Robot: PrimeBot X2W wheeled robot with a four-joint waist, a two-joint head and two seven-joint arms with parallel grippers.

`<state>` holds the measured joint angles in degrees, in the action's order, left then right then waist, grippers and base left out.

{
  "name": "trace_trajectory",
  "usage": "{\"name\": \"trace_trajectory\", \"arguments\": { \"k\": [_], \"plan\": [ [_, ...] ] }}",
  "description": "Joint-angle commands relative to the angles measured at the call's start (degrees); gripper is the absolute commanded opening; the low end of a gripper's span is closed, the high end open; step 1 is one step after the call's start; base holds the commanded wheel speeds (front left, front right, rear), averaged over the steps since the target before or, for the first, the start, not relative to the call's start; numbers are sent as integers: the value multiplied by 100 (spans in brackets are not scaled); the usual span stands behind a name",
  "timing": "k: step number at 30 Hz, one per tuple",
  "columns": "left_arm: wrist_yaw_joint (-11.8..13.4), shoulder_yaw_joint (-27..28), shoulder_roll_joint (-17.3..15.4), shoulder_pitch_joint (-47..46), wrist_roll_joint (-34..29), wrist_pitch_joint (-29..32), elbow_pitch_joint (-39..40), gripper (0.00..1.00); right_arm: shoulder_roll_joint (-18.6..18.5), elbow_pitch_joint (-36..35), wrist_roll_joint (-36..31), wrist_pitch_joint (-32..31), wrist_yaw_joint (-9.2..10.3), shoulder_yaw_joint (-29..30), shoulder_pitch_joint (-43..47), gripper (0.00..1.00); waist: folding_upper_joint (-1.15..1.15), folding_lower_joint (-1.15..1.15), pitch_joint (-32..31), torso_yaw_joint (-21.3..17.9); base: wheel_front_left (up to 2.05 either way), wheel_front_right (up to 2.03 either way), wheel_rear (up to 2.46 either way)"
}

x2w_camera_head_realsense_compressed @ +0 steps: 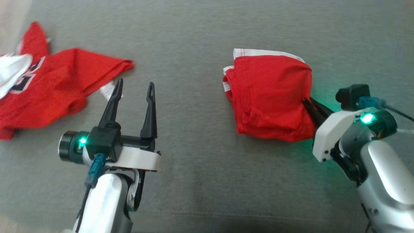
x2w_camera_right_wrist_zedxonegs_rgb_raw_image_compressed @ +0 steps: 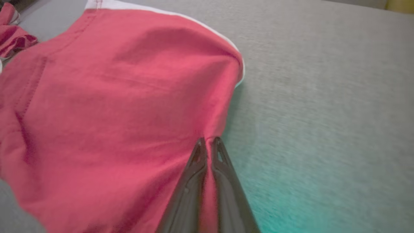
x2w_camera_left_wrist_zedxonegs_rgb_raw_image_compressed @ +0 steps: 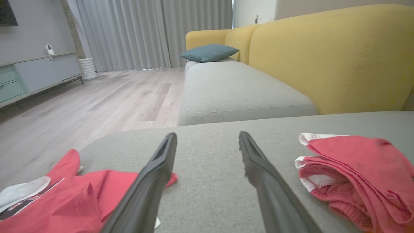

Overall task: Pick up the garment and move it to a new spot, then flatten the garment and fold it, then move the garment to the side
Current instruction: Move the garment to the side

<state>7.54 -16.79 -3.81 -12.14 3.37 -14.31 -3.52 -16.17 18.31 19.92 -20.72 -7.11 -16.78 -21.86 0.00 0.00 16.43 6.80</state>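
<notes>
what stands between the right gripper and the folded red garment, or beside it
Nothing between them: the right gripper is shut on the right edge of the folded red garment. To its right nothing visible lies on the grey cushion; to its left are the open left gripper and a crumpled red jersey.

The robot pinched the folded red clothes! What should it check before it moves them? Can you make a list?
1. Right gripper shut on the folded garment at its edge: ok.
2. Pinch catches every layer of the fold: cannot tell, since the lower layers are hidden under the top one.
3. Left gripper open and holding nothing: ok.
4. Crumpled garment lies apart from the folded one, so it should not get dragged along: ok.
5. Bare sofa cushion shows beside the folded garment to move it onto: ok.
</notes>
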Motion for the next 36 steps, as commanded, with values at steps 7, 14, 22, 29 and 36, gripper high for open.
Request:
{"name": "trace_trajectory", "arguments": {
  "k": [7, 14, 22, 29, 36],
  "plan": [
    [-152, 3, -174, -249, -175, -69, 285, 100, -343, -214, 182, 251, -37, -291, 91, 0, 0, 0, 138, -1285, 0, 0, 0],
    [-267, -162, -228, -536, -292, -69, 294, 100, -661, 140, 247, 672, -37, -391, -406, 0, 0, 0, 517, -1764, 0, 0, 0],
    [-415, -364, -288, -1016, -439, -69, 316, 100, -1358, 1033, 190, 1148, -37, 390, -1211, 0, 0, 0, 992, -2050, 0, 0, 0],
    [-506, -563, -300, -1363, -564, -69, 377, 100, -1729, 1470, 24, 1350, -37, 981, -1467, 0, 0, 0, 1289, -2126, 0, 0, 0],
    [-564, -729, -312, -1680, -671, -69, 424, 100, -1716, 1633, -247, 1535, -37, 1521, -1670, 0, 0, 0, 1629, -2115, 0, 0, 0]
  ]
}}
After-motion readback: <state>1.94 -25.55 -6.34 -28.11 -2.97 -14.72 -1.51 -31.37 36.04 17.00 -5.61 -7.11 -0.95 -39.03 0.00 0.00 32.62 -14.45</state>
